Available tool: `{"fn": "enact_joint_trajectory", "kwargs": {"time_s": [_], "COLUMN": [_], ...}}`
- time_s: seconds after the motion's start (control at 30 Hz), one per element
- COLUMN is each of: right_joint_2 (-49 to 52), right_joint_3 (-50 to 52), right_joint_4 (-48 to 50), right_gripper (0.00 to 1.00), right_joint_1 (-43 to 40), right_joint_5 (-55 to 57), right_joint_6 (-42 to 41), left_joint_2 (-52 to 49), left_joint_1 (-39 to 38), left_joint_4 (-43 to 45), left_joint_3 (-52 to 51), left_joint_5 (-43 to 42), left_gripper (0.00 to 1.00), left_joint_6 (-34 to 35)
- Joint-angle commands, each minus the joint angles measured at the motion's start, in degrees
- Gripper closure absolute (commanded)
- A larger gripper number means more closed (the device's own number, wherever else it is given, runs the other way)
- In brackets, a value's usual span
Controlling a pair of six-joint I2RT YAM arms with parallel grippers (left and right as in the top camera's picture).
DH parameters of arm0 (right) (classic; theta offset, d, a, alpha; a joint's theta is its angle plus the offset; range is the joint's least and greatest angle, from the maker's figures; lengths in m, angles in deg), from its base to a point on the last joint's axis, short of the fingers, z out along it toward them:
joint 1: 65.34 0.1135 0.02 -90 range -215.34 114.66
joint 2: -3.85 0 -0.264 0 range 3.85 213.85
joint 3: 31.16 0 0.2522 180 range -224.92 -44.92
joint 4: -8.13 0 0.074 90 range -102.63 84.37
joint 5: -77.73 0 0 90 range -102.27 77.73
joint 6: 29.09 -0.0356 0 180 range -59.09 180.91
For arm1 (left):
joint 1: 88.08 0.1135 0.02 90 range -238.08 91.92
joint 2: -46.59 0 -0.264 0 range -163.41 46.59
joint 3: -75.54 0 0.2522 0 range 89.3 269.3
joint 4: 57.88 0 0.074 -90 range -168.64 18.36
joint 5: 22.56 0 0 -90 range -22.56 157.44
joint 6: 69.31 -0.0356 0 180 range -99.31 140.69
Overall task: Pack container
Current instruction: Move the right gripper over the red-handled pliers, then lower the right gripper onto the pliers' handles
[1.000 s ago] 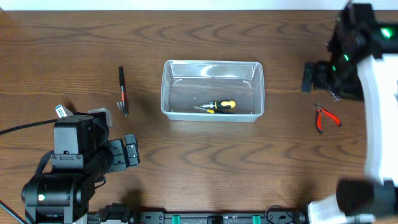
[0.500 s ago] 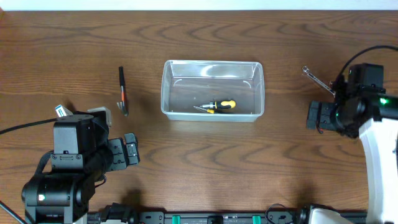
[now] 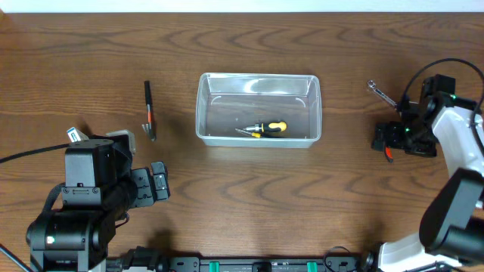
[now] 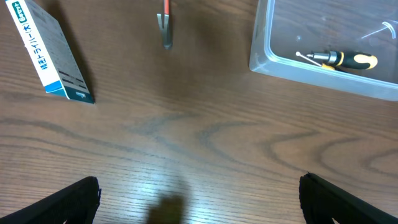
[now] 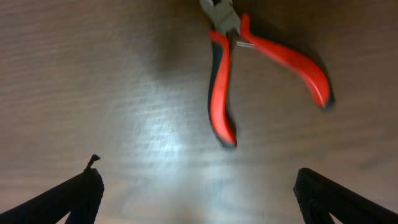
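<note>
Container (image 3: 258,75) mid-tabletop (image 3: 302,196), between both arms, yellow-handled screwdriver (image 3: 266,128) inside. Probably light, stiff, thin-walled and slippery; best gripped at the rim, if at all. Right pincer (image 5: 198,186) spread wide, empty, hovering just over red-handled pliers (image 5: 219,93). Likely rigid with grippy sleeves; best pinched across both handles near the pivot. Left pincer (image 4: 199,193) equally wide, empty.

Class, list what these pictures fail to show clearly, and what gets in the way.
Overhead: red pliers almost entirely hidden beneath the right gripper.
Left wrist: blue-and-white box and container cut off by the frame edges.
Right wrist: pliers blurred, nose cut by the top edge.
</note>
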Motion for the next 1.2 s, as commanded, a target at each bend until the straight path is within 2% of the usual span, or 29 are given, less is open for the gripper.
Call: {"fn": "enact_joint_trajectory", "kwargs": {"time_s": [0.0, 0.47, 1.0, 1.13, 1.17], "right_joint_2": [2.8, 7.85, 13.84, 13.99, 13.99], "right_joint_3": [0.13, 0.13, 0.13, 0.13, 0.13], "right_joint_4": [1.95, 8.94, 9.55, 9.77, 9.79], "right_gripper": [0.01, 0.02, 0.05, 0.12, 0.18], "right_joint_1": [-0.13, -0.13, 0.76, 1.01, 1.07], "right_joint_5": [-0.83, -1.2, -1.25, -1.25, -1.25], "right_joint_6": [1.7, 9.11, 9.01, 9.01, 8.98], "left_joint_2": [0.04, 0.04, 0.04, 0.04, 0.04], "left_joint_1": [0.24, 0.24, 0.24, 0.24, 0.24], "left_joint_4": [-0.13, -0.09, -0.11, -0.11, -0.11], "left_joint_3": [0.35, 0.35, 0.35, 0.35, 0.35], "left_joint_5": [0.26, 0.26, 0.26, 0.26, 0.26], "left_gripper": [0.02, 0.02, 0.02, 0.02, 0.02], "left_joint_6": [-0.98, -0.98, -0.98, -0.98, -0.98]}}
